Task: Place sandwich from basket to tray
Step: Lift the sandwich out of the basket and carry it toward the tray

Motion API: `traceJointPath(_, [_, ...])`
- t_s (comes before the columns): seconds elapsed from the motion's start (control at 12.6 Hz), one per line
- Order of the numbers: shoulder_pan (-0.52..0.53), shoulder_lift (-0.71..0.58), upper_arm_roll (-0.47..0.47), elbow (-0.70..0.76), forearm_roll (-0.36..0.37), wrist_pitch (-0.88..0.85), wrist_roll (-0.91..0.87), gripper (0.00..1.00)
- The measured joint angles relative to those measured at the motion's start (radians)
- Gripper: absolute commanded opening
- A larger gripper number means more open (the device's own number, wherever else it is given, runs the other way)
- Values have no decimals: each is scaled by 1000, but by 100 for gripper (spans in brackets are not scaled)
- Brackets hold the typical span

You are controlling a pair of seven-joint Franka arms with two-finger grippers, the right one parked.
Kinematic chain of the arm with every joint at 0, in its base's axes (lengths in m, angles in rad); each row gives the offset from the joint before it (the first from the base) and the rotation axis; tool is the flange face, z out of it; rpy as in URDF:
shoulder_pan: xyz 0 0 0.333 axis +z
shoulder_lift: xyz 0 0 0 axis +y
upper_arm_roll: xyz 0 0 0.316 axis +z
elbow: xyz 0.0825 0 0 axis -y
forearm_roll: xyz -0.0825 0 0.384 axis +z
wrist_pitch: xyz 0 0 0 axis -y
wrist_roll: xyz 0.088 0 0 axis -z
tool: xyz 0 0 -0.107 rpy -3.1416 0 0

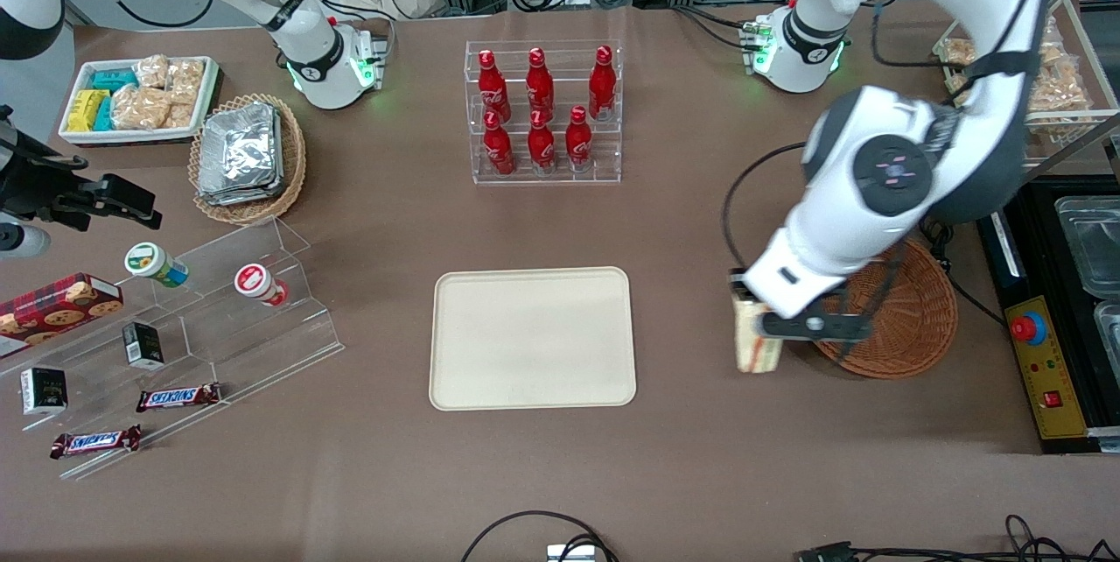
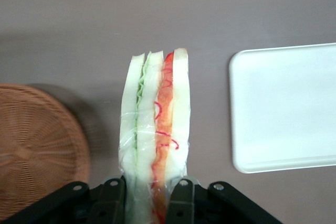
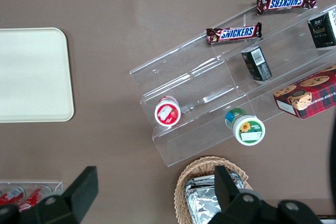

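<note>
My left gripper [image 1: 759, 327] is shut on the sandwich [image 1: 755, 336], a plastic-wrapped wedge of white bread with green and red-orange filling. It hangs above the bare table between the reddish-brown woven basket [image 1: 910, 317] and the cream tray [image 1: 532, 338]. In the left wrist view the sandwich [image 2: 155, 129] sticks out from between the black fingers [image 2: 181, 200], with the basket [image 2: 37, 150] to one side and the tray [image 2: 286, 106] to the other. Nothing lies on the tray.
A clear rack of red bottles [image 1: 542, 111] stands farther from the front camera than the tray. Toward the parked arm's end are an acrylic stepped shelf with snacks [image 1: 188, 317], a tan basket of foil packets [image 1: 248, 158] and a white bin [image 1: 138, 98].
</note>
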Motion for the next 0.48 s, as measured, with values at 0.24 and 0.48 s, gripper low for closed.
traceJointPath(0.24, [-76, 88, 0, 102, 0, 0, -111, 20])
traceJointPath(0.48, [-141, 179, 1, 203, 2, 0, -148, 17])
